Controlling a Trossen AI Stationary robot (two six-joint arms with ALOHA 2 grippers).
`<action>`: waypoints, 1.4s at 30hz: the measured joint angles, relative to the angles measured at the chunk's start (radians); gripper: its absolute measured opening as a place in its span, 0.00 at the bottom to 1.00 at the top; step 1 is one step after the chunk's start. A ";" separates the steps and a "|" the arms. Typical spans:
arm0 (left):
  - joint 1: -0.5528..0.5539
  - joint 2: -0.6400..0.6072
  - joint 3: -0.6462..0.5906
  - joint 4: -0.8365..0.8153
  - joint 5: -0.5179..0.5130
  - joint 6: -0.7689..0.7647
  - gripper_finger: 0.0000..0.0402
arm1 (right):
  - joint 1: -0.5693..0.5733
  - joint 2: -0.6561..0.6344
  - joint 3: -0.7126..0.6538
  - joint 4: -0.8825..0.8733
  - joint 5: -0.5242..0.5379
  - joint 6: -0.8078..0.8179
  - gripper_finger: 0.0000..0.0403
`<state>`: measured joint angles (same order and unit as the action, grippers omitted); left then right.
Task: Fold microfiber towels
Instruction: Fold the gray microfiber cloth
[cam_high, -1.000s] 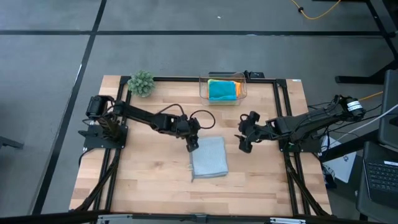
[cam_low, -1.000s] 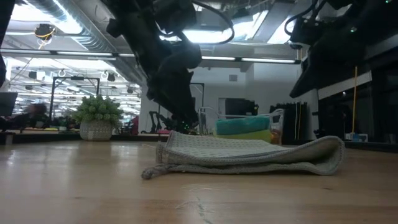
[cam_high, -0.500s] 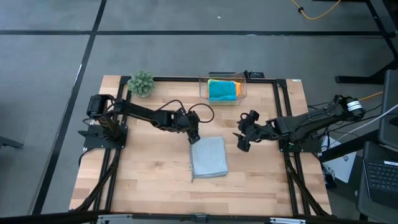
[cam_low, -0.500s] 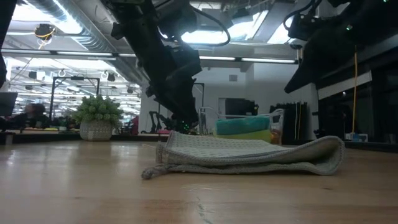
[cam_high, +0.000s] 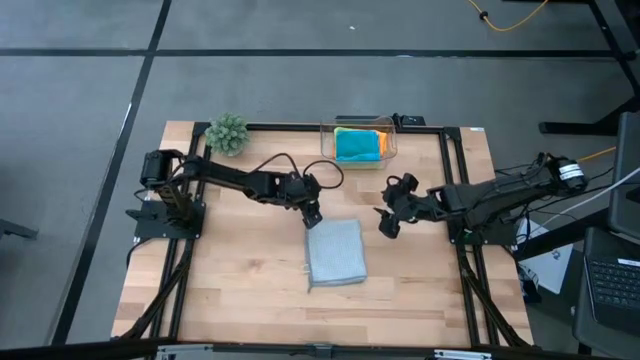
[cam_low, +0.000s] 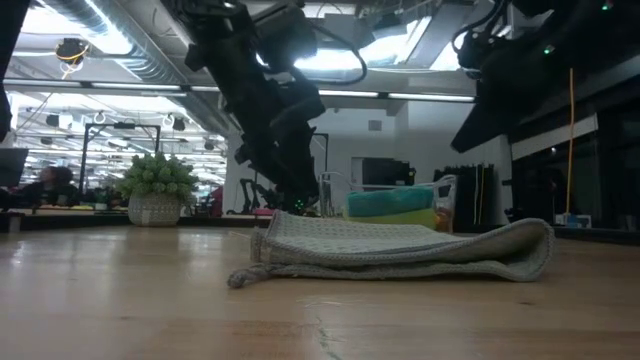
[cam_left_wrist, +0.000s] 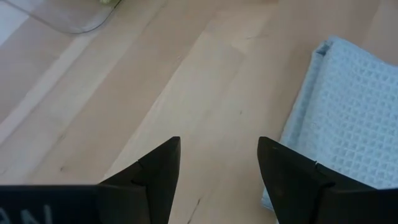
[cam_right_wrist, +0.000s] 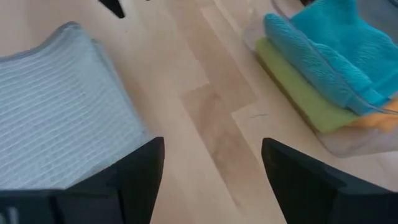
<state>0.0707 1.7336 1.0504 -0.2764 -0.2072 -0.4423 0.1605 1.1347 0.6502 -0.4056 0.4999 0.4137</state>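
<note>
A light grey microfiber towel (cam_high: 335, 252) lies folded flat on the table's middle; in the low view the towel (cam_low: 400, 250) rests in stacked layers, its fold at the right. My left gripper (cam_high: 311, 214) hovers open just past the towel's far left corner, touching nothing; the wrist view shows the towel's corner (cam_left_wrist: 348, 118) beside its fingers. My right gripper (cam_high: 385, 222) stands open to the towel's right, clear of it. Turquoise, lime green and orange towels (cam_right_wrist: 323, 68) lie stacked in a clear box (cam_high: 357, 146).
A small green fuzzy plant (cam_high: 227, 133) stands at the far left corner. The clear box sits at the table's far edge, in the middle. Bare wood (cam_high: 240, 280) lies near and left of the grey towel.
My left gripper has drawn off the grey towel's far left corner toward the table's far edge and now stands beside it. My right gripper has rolled slightly in place. The towel has stayed where it was.
</note>
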 joint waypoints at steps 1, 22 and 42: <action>0.005 0.000 0.000 0.000 0.001 0.000 0.51 | -0.012 0.000 0.000 -0.001 -0.001 0.000 0.67; 0.021 0.000 0.000 -0.024 0.004 0.000 0.51 | -0.133 0.000 0.000 0.060 -0.240 -0.083 0.67; 0.020 0.000 0.000 -0.057 0.003 0.030 0.51 | -0.206 0.000 -0.207 0.465 -0.330 -0.174 0.67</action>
<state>0.0902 1.7336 1.0508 -0.3330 -0.2038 -0.4122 -0.0453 1.1351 0.4427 0.0590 0.1701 0.2397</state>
